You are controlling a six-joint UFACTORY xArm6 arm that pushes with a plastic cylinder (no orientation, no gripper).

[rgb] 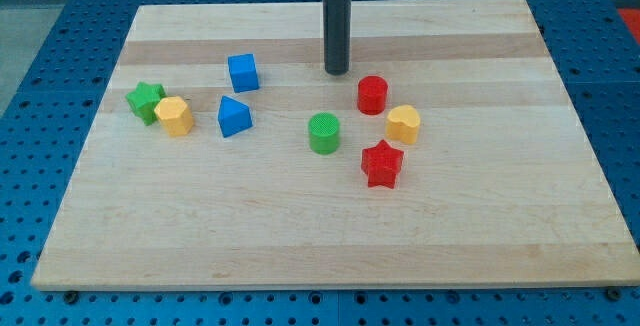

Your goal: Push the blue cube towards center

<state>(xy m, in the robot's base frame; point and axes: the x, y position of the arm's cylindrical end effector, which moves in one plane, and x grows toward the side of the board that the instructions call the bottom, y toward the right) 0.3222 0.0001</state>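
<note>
The blue cube (pixel 243 71) sits on the wooden board (pixel 330 236), left of the middle and toward the view's top. My tip (pixel 336 72) rests on the board well to the right of the cube, level with it, with bare board between them. A second blue block, wedge-shaped (pixel 234 116), lies just below the cube. The rod rises straight up out of the view's top.
A green cylinder (pixel 324 132) stands below my tip. A red cylinder (pixel 372 94), a yellow block (pixel 403 124) and a red star (pixel 382 163) cluster to the lower right. A green star (pixel 146 100) and a yellow block (pixel 174 116) touch at the left.
</note>
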